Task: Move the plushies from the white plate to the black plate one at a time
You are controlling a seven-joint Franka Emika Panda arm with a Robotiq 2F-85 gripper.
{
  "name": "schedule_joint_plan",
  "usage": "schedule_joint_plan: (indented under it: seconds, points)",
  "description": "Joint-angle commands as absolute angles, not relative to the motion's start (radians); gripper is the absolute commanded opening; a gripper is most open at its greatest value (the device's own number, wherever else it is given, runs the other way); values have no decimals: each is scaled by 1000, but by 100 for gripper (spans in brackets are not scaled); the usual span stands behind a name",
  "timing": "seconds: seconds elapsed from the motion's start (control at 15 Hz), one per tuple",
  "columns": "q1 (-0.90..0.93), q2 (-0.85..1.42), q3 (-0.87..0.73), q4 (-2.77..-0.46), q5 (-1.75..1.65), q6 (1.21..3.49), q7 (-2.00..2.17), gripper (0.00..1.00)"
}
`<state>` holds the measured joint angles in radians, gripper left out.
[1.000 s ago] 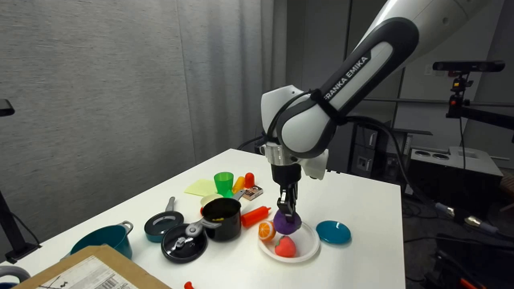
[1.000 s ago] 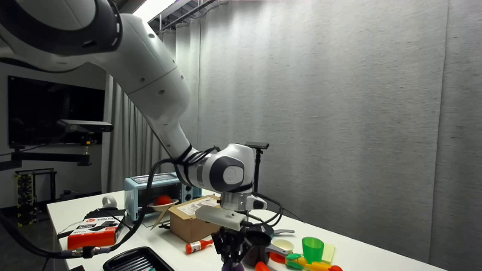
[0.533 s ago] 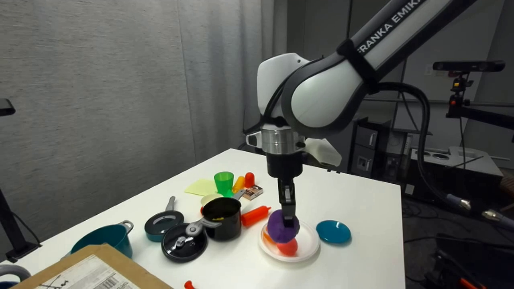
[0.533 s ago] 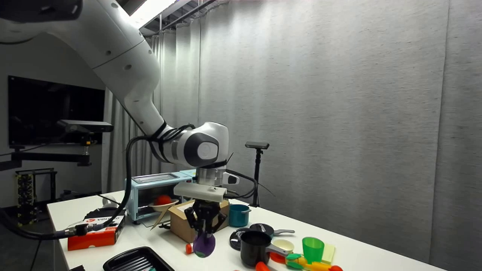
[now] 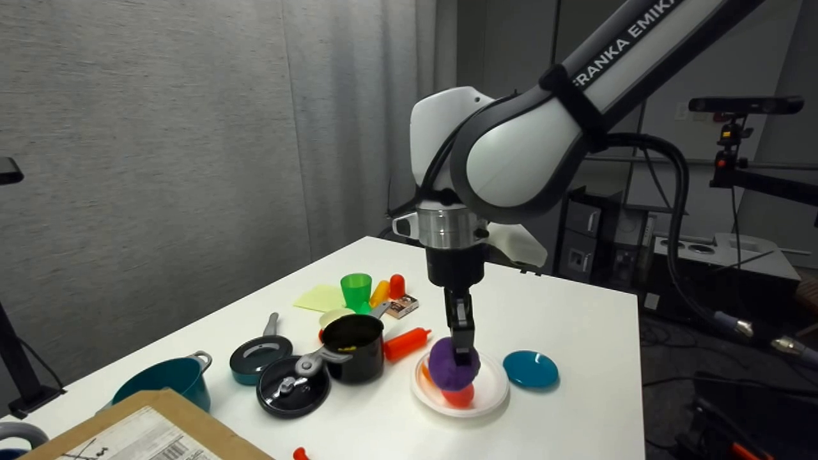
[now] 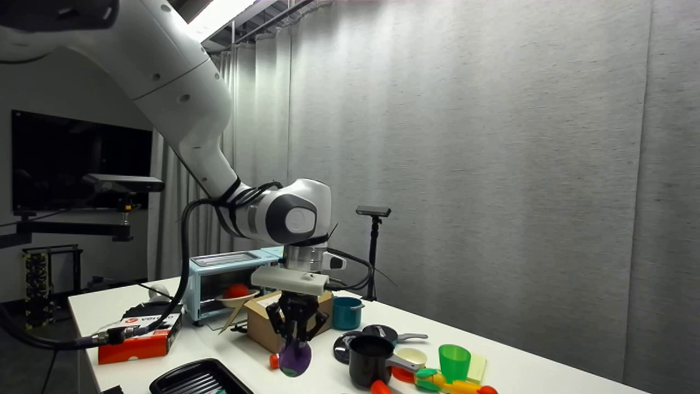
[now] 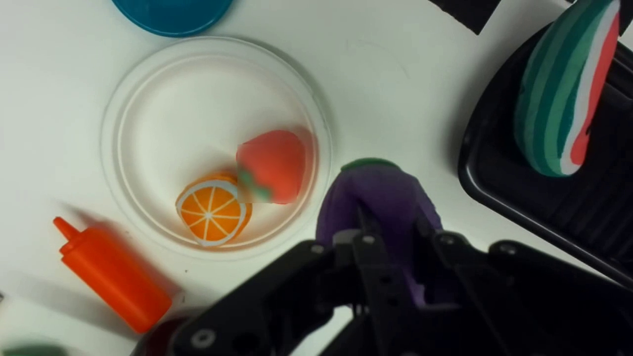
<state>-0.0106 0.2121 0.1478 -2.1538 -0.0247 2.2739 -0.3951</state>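
The purple plushie [image 7: 378, 193] is held between the fingers of my gripper [image 7: 395, 230], which is shut on it. In both exterior views the plushie [image 5: 447, 370] [image 6: 294, 360] hangs below the gripper [image 5: 463, 345] [image 6: 296, 335], above the table. In the wrist view it lies between the white plate [image 7: 168, 94] and the black plate [image 7: 477, 183], a ridged rectangular tray. The red-orange plushie [image 7: 279, 163] and an orange-slice plushie [image 7: 210, 212] lie on the white plate. A watermelon plushie [image 7: 554, 109] lies on the black plate. An exterior view cuts off part of the black plate [image 6: 164, 377].
A blue round lid [image 5: 531, 369] lies beside the white plate. A red bottle [image 5: 406, 345] and the black pot [image 5: 354, 367] stand near it. A cardboard box [image 6: 262, 328], another red bottle [image 6: 274, 361] and a toaster oven [image 6: 197, 295] are beyond the black plate.
My gripper has lifted the purple plushie off the white plate and carried it toward the black plate's side. In the last half second it has sunk only slightly.
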Motion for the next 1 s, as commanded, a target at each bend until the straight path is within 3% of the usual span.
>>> schedule_joint_plan:
  seconds: [0.0, 0.47, 0.93]
  points:
    - [11, 238, 148, -2142, 9, 2283, -421, 4]
    - [85, 333, 281, -2048, 109, 2262, -531, 4]
    - [63, 326, 309, -2040, 198, 2024, -701, 4]
